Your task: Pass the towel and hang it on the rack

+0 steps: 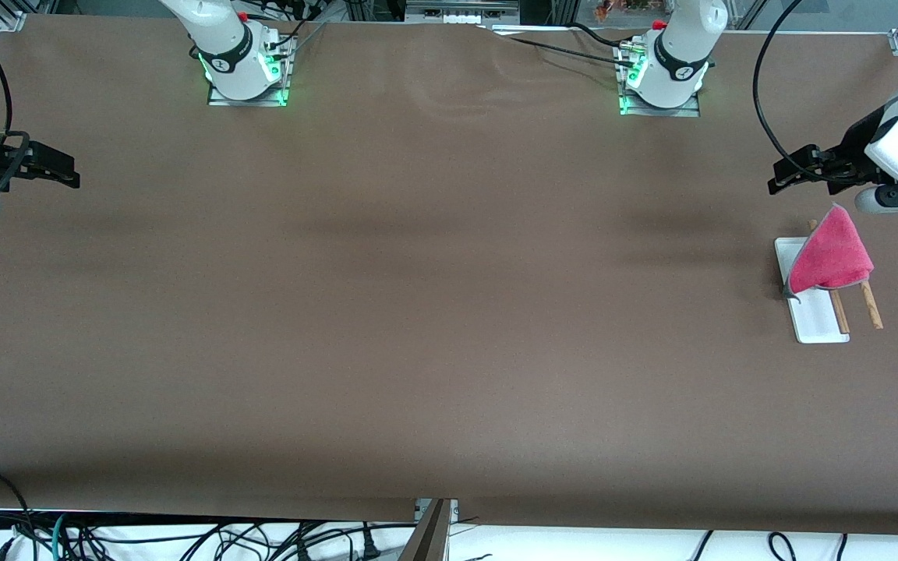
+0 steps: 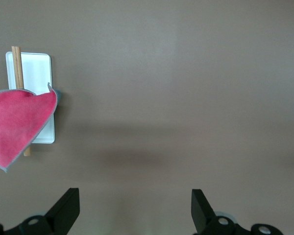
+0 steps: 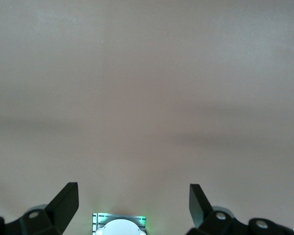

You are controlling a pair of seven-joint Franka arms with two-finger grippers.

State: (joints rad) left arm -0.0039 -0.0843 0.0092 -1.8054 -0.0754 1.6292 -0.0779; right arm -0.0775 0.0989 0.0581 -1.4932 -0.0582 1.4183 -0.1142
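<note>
So from where I'm driving this, the left gripper (image 1: 778,181) is the one that matters: it hangs over bare table at the left arm's end, fingers spread wide with nothing between them, and the towel (image 1: 829,257) sits just below and a bit outboard of it, close by. The towel is already draped over the rack (image 1: 817,312), pink side out, with a grey trimmed corner hanging down past the white base. In the left wrist view the towel (image 2: 17,127) is off to one side of the open fingers rather than straight ahead, so any move back to it would be a sideways shift, not a reach forward. The rack's rods (image 2: 17,68) run lengthwise along the base, and the towel folds across them at one end, leaving the rest of the rods and base (image 2: 39,73) bare. Nothing stands between that gripper and the rack, just brown table (image 1: 449,312). Way off at the opposite end, the right gripper (image 1: 67,173) hovers over empty surface, fingers also spread wide and holding nothing, and its wrist view shows only table and its own arm's base. I'd call the hang done, both arms parked clear; the left is far nearer if the drape needs fixing.
</note>
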